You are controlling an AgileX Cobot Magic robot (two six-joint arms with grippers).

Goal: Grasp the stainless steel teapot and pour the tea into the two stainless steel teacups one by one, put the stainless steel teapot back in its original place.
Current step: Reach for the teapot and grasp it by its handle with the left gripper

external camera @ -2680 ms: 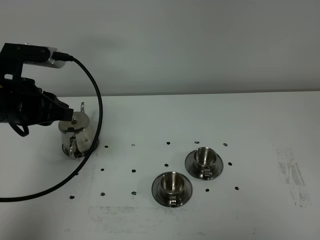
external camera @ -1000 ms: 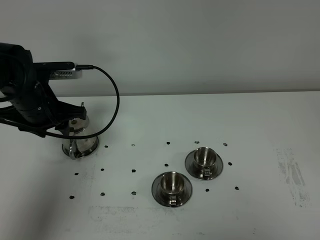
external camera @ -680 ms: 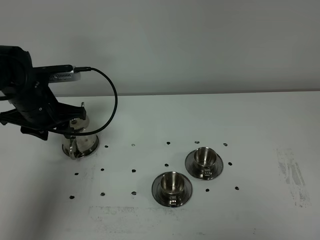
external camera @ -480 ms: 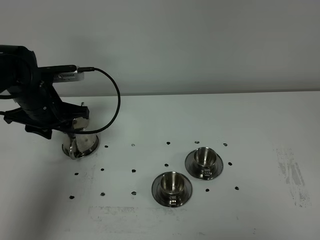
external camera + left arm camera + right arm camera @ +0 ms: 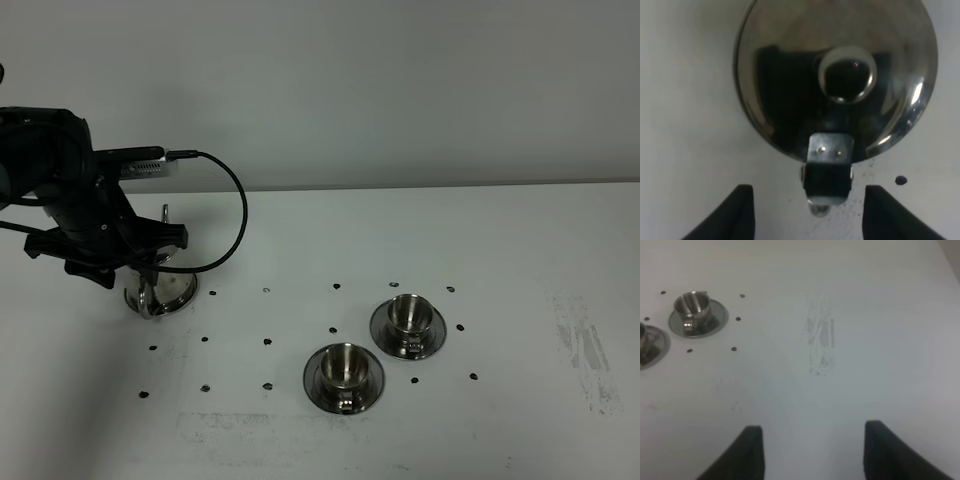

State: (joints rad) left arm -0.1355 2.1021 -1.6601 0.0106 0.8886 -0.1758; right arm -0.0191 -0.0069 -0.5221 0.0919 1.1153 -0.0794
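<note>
The stainless steel teapot (image 5: 160, 290) stands upright at the table's left, its flared base showing under my left arm. From straight above, the left wrist view shows its lid with the knob (image 5: 847, 80) and the loop handle (image 5: 828, 176). My left gripper (image 5: 809, 220) is open, one finger on each side of the handle and apart from it; in the high view the left gripper (image 5: 150, 258) hangs over the pot. The two stainless steel teacups (image 5: 407, 322) (image 5: 344, 372) sit on their saucers at centre right. My right gripper (image 5: 810, 455) is open over bare table. The original place is hidden under the pot.
Small black dots (image 5: 267, 342) mark the white table (image 5: 300, 240) around the pot and cups. A grey scuffed patch (image 5: 585, 350) lies at the right. The left arm's black cable (image 5: 235, 215) loops beside the teapot. A plain wall stands behind the table.
My left arm has come down over the teapot and turned. The teapot and both cups have stayed put, and the jaws keep the same width.
</note>
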